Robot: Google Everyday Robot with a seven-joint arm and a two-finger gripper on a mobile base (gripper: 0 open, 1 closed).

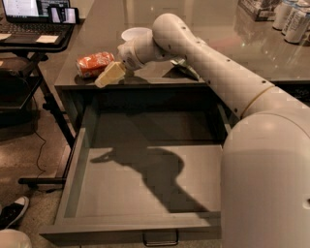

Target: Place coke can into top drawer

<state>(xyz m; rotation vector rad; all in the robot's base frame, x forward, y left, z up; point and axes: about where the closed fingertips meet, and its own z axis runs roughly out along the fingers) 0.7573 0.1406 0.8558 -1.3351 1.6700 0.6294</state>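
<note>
White plastic covers the robot arm (218, 77), which fills the right side of the view and reaches leftward over the front edge of the dark grey counter (218, 29). Below that edge the top drawer (121, 193) stands pulled far out, its flat grey front nearest the camera with a small metal pull handle (161, 240) at the bottom, and the arm's shadow (155, 174) lies across its floor. To the left a black side stand (34, 46) carries an open laptop (34, 9). On the counter, a white bowl (135, 34) sits behind the wrist, and pale silver cans (290, 19) stand at the far right corner, right beside a dark tray. The coke can (94, 63) lies on its side near the counter's front left corner, outside the drawer. The gripper (102, 81), cream-coloured, angles down to the left just beside the can; whether it is spread or closed is not readable from this side. A green snack bag (183, 68) peeks out under the arm.
</note>
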